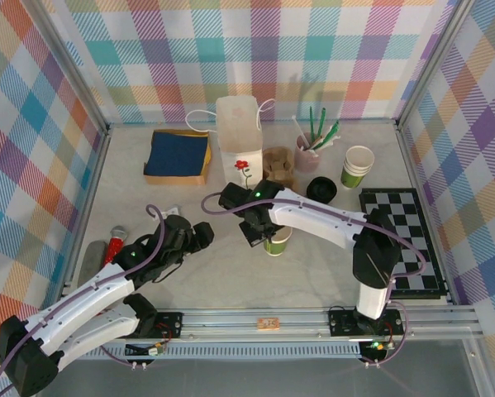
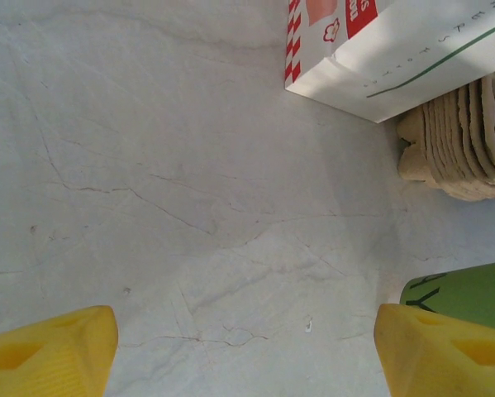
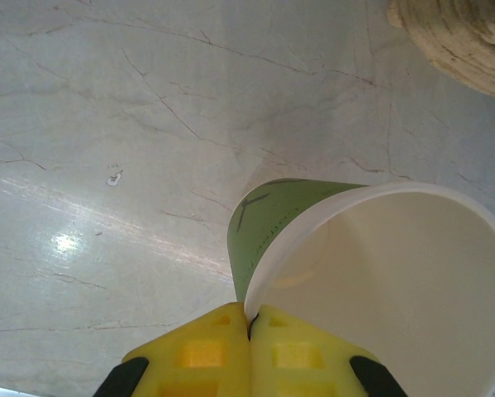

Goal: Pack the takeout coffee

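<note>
My right gripper (image 1: 266, 234) (image 3: 249, 318) is shut on the white rim of a lidless green paper cup (image 1: 277, 241) (image 3: 371, 273), which stands near the table's middle, one finger inside and one outside. A round black lid (image 1: 321, 189) lies by itself on the table, behind and to the right of that cup. The takeout coffee, a green cup with its black lid on, is out of view. My left gripper (image 1: 204, 236) (image 2: 247, 351) hangs open over bare table to the cup's left, and the cup's green wall (image 2: 470, 294) lies just beyond its right finger.
A white paper bag (image 1: 237, 136) (image 2: 396, 50) stands at the back, with cardboard cup carriers (image 1: 278, 165) (image 2: 462, 141) beside it. A pink pot of sticks (image 1: 309, 150), stacked green cups (image 1: 357, 165), a blue-filled tray (image 1: 178, 155) and a chessboard (image 1: 404, 236) ring the work area.
</note>
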